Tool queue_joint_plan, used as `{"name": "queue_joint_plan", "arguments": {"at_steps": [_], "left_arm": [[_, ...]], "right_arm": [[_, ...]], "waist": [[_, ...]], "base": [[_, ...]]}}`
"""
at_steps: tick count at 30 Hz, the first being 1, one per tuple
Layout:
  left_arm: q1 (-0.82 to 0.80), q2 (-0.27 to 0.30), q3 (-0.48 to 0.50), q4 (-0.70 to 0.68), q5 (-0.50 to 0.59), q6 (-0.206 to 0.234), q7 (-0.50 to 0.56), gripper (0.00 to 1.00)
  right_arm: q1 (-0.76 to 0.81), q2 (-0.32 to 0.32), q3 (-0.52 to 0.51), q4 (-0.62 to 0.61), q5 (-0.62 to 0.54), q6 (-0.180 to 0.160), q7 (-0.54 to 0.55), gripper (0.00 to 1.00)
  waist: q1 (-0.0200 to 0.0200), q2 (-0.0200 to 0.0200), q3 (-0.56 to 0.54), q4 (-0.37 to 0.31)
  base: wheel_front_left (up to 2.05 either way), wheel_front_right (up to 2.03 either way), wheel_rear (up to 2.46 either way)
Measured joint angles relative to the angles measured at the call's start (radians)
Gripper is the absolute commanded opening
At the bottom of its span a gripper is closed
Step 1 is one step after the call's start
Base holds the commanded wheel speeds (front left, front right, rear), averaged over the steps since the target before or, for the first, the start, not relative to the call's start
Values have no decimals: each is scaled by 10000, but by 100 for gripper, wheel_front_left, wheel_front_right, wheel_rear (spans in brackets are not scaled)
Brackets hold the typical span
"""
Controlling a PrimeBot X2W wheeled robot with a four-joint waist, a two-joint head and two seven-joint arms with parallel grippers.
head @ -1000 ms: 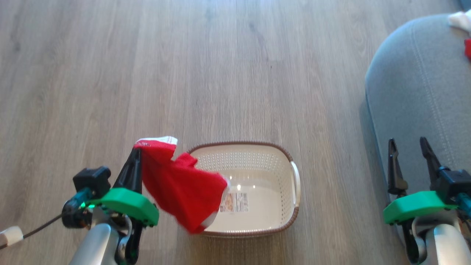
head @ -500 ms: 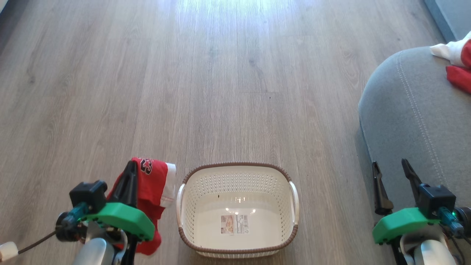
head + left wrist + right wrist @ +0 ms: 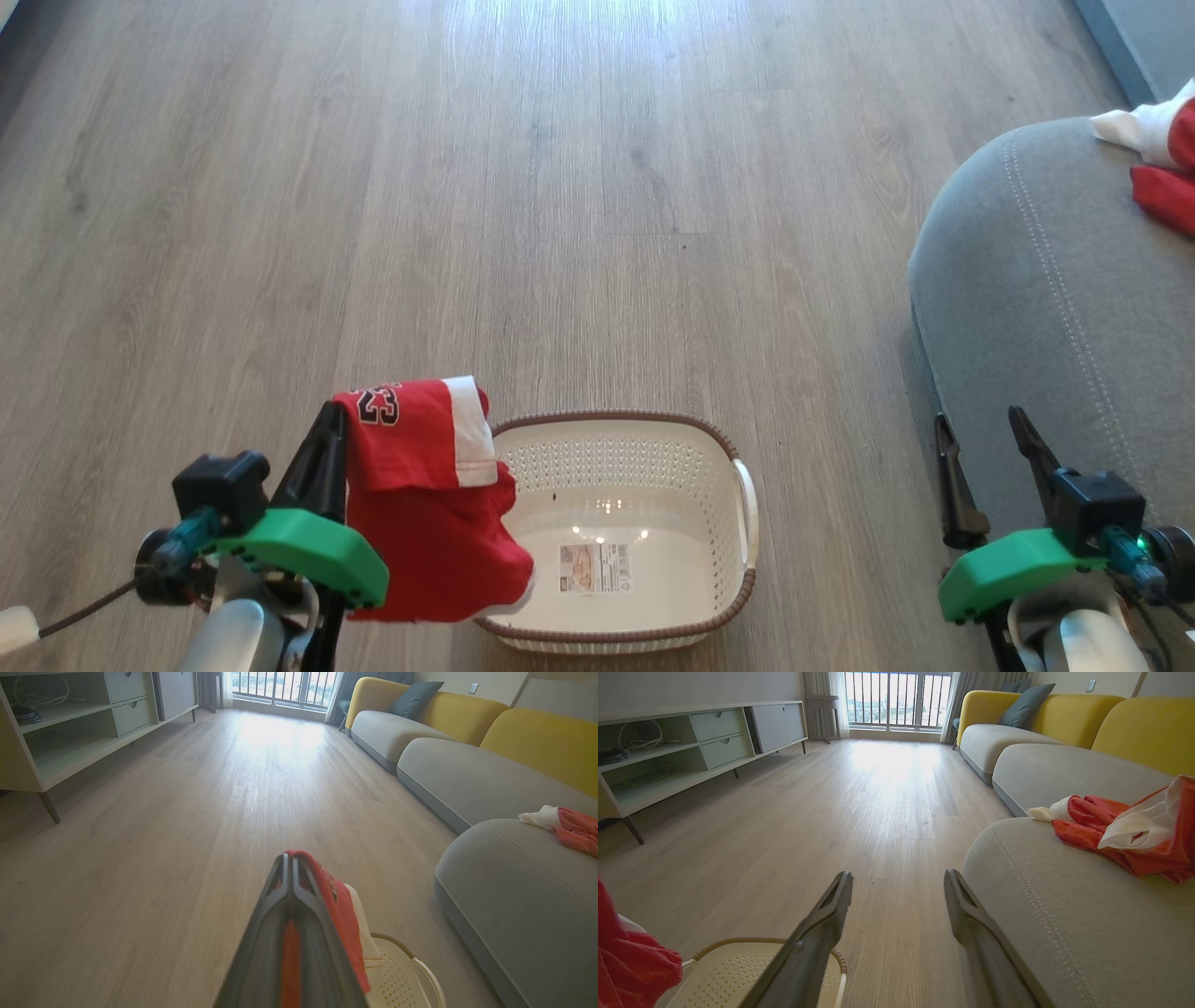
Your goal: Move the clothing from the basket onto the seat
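My left gripper (image 3: 329,418) is shut on a red garment (image 3: 425,504) with a white panel and printed lettering. It hangs over the left rim of the cream basket (image 3: 653,635), whose inside shows just a label sticker. In the left wrist view the shut gripper (image 3: 290,858) pinches the red garment (image 3: 343,914) above the basket (image 3: 406,975). A second red and white garment (image 3: 1162,163) lies on the grey seat (image 3: 1027,308) at the right; it also appears as garment (image 3: 1129,830) on the seat (image 3: 1064,914). My right gripper (image 3: 980,429) stands open beside the seat, with nothing in it (image 3: 899,882).
The wooden floor (image 3: 579,187) stretches ahead of the basket. In the wrist views a low shelf unit (image 3: 668,756) stands along the left wall, and grey sofa cushions (image 3: 467,779) with yellow backs run down the right side.
Since a second ago the head camera has tilted, shifting the whole picture. The held garment swung left off the basket, then back right over its rim. The right gripper stays open.
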Motion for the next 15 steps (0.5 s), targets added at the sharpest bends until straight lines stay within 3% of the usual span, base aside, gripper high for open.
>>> {"name": "queue_joint_plan", "arguments": {"at_steps": [15], "left_arm": [[0, 6, -245, -230, 0, 88, 63, 0]], "right_arm": [[-2, -10, 176, 136, 15, 0, 0, 100]], "waist": [[0, 0, -99, -58]], "base": [[0, 0, 0]]}}
